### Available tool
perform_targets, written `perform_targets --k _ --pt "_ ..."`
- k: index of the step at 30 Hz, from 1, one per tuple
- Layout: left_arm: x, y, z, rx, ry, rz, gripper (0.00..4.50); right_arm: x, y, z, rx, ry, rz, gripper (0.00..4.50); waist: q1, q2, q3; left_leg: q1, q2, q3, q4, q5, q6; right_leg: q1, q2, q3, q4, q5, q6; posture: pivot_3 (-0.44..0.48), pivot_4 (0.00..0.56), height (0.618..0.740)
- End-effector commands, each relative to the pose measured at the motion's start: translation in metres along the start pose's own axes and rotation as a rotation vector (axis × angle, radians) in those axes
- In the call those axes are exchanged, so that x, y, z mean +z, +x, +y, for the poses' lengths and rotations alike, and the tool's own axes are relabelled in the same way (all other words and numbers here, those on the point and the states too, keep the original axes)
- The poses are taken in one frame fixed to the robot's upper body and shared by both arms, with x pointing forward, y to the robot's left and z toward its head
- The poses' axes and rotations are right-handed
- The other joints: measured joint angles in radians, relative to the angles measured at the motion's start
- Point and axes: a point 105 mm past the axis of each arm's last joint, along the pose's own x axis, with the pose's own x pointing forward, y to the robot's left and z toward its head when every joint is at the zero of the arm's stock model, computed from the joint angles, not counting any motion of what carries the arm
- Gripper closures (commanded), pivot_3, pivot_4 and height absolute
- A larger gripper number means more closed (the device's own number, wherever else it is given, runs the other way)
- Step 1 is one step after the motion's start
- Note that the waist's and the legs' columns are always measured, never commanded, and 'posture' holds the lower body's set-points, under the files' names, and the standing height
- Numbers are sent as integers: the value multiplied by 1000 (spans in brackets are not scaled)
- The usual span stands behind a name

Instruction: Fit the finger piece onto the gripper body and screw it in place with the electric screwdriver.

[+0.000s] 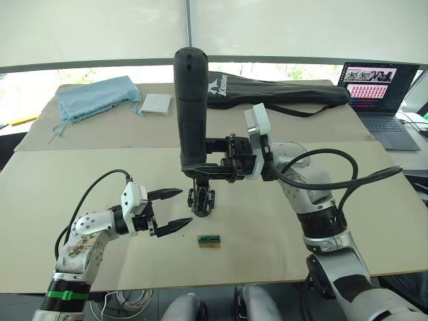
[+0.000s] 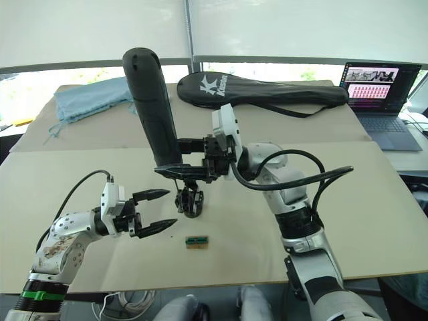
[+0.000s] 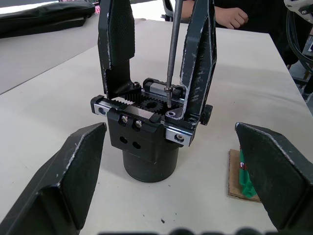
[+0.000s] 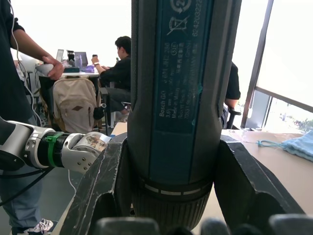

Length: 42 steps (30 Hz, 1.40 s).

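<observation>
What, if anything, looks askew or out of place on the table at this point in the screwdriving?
Nothing stands out. The gripper body stands upright with both fingers seated. The electric screwdriver, held upright in the right claw, has its bit down on a screw. The open left claw flanks the body without touching it.

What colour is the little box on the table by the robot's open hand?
Green and tan little box; the left eye view shows it best.
</observation>
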Motion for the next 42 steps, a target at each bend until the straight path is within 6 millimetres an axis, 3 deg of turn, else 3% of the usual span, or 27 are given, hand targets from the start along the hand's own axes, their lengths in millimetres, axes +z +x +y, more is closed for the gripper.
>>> perform_targets --k 1,42 --pt "7 2 -1 -9 35 -26 0 12 2 5 23 -59 -43 2572 0 0 0 0 0 0 0 0 0 0 0 0 0 0 0 0 150 740" --pt "5 4 -5 -8 23 -31 0 8 -1 3 9 -39 -23 2572 0 0 0 0 0 0 0 0 0 0 0 4 0 0 0 0 150 740"
